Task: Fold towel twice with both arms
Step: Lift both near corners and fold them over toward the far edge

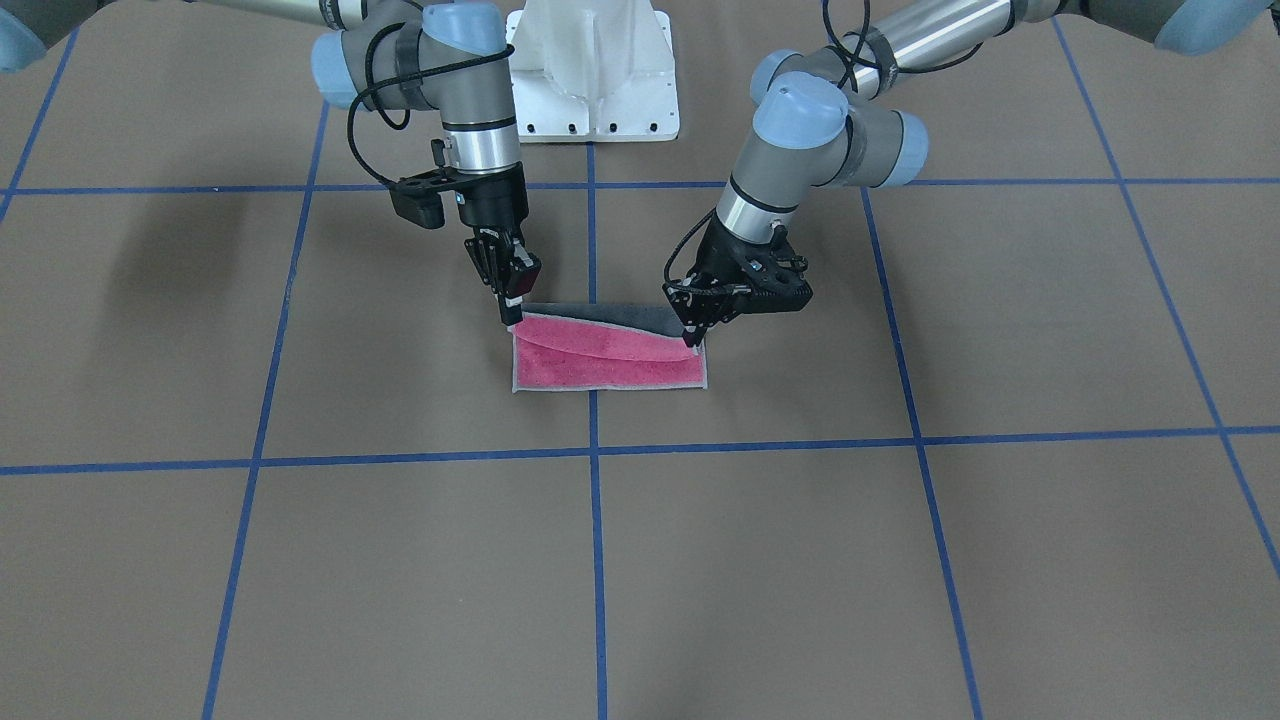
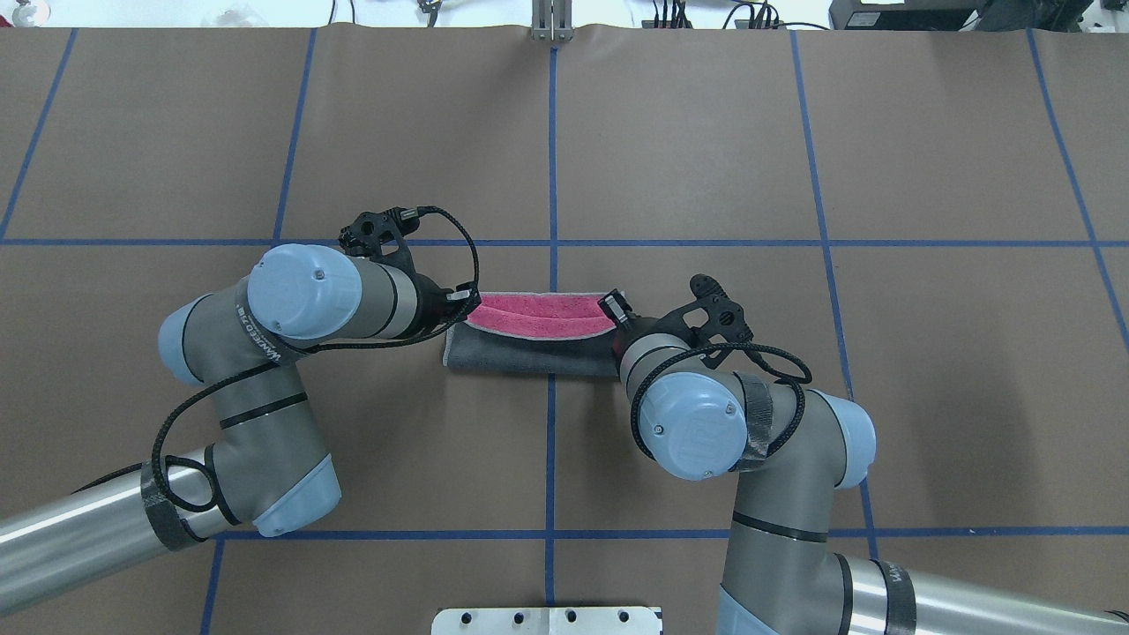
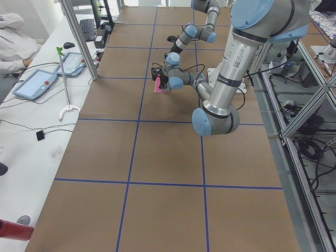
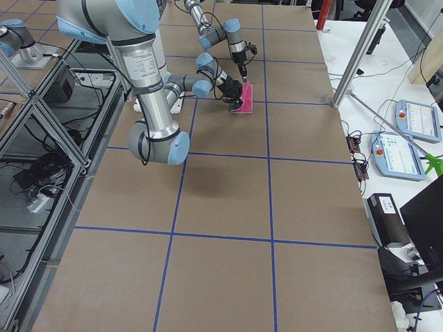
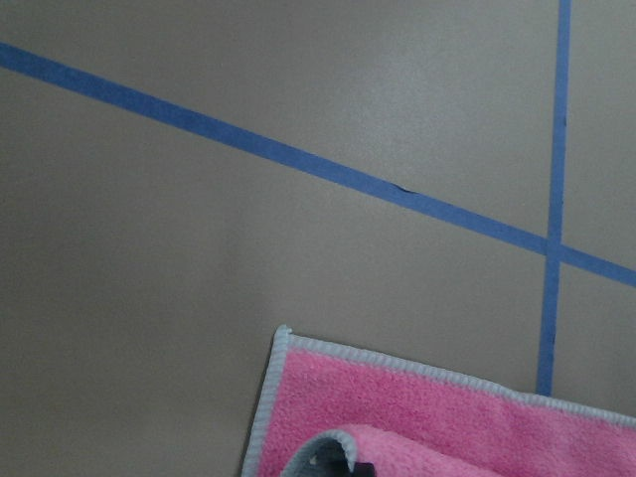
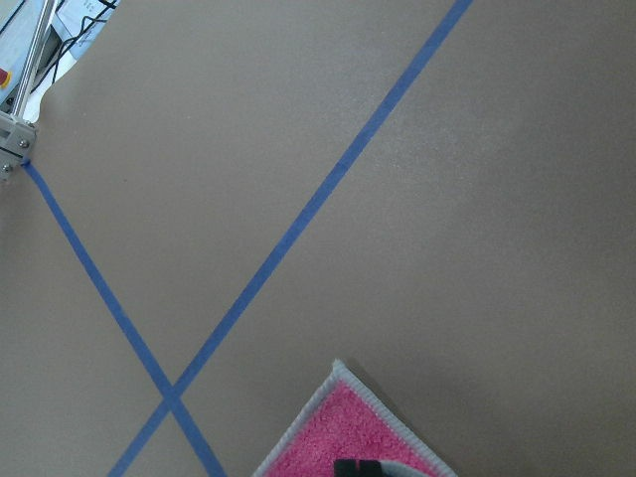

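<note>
Two grippers work one cloth in the front view: the left gripper [image 1: 692,338] and the right gripper [image 1: 512,312] are each pinched shut on a corner of the towel [image 1: 610,370], which lies near the middle of the table [image 1: 900,560], across a blue tape line [image 1: 594,500]. The edge nearest the robot is raised and curls over the pink face, its grey back showing. I judge this to be the first fold, about halfway over. The next move calls for both arms to carry the held edge evenly to the far edge, lay it down square, then let go. The white pedestal [image 1: 595,70] stands well behind.

From overhead, the grey flap of the towel [image 2: 529,348] slopes up away from the robot, with a pink strip showing beyond it. Nothing lies in the path ahead.

The left side view shows the towel [image 3: 160,88] far off, with control tablets [image 3: 34,84] and a person's sleeve [image 3: 16,42] at a side bench, well apart.

The right side view shows more tablets [image 4: 398,152] on that side, also well away.

The left wrist view has the pink corner [image 5: 447,417] flat, with the lifted edge curling at the bottom.

The right wrist view shows the other far corner [image 6: 348,432] flat on bare table.
</note>
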